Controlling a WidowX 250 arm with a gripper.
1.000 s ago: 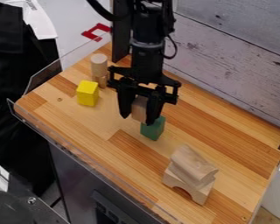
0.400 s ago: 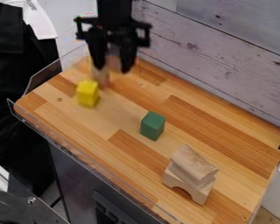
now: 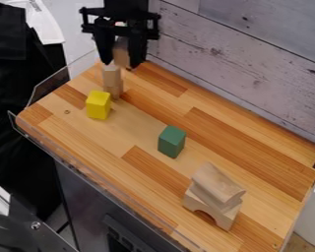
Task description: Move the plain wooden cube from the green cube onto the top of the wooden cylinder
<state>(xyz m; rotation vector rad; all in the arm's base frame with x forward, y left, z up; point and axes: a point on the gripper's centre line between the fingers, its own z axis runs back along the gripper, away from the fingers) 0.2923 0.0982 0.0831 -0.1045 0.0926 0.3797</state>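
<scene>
The gripper (image 3: 120,64) hangs over the far left corner of the wooden table, shut on a light wooden block (image 3: 121,52). Just below and slightly left of that block stands a wooden cylinder (image 3: 111,78), upright beside or on a small wood piece; whether the held block touches it I cannot tell. Nearer the left edge is a yellow block (image 3: 98,105). A green block (image 3: 171,141) stands at the middle. Toward the near right, a rounded wooden piece (image 3: 216,186) lies on top of a wooden arch (image 3: 210,208).
The wooden tabletop (image 3: 252,155) has a clear plastic guard (image 3: 61,78) along its left and near edges. A whitewashed plank wall (image 3: 252,64) runs behind it. Dark cloth (image 3: 18,98) hangs to the left of the table.
The gripper has moved from above the green block up and left to the far left corner, carrying the wooden block. The green block, now uncovered, stands where it was.
</scene>
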